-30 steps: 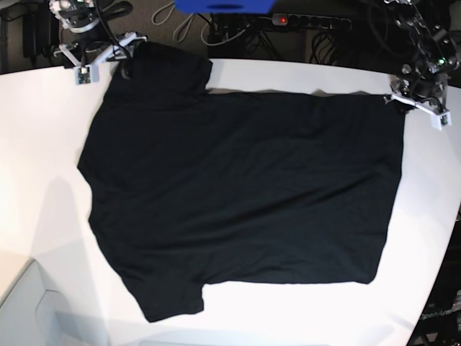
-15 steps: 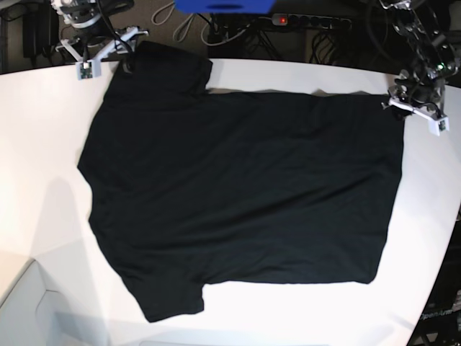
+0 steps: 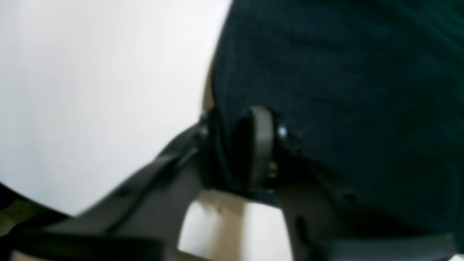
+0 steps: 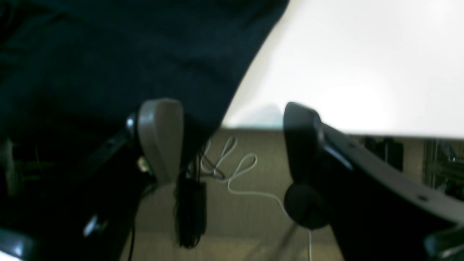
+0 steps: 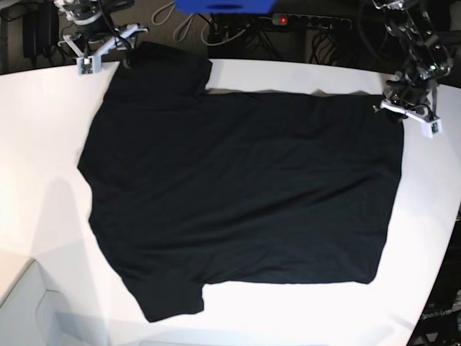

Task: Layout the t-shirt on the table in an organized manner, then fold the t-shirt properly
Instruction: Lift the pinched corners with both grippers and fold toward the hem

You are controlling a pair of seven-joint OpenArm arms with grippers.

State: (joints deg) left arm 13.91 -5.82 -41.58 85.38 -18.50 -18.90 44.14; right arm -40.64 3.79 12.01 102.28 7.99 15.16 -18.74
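The black t-shirt [image 5: 245, 194] lies spread flat on the white table [image 5: 43, 130], sleeves toward the left, hem toward the right. My left gripper [image 5: 395, 105] sits at the shirt's far right corner. In the left wrist view, my left gripper [image 3: 235, 145] has its fingers still a little apart, closing, with the t-shirt [image 3: 344, 72] edge between them. My right gripper [image 5: 106, 49] hovers at the far left sleeve. In the right wrist view, my right gripper [image 4: 228, 141] stands wide open, holding nothing, with the t-shirt [image 4: 108, 54] behind one finger [image 4: 159, 141].
Past the table's far edge are a power strip [image 5: 310, 21] with a red light, loose cables [image 4: 232, 170] on the floor, and a blue object [image 5: 223, 6]. A pale grey box [image 5: 29, 310] sits at the near left. The table's curved edge [image 5: 439, 238] runs down the right.
My left gripper's fingers are closing onto the shirt's far right corner and have shifted slightly away from me. My right gripper drifted a little toward the far edge, still open.
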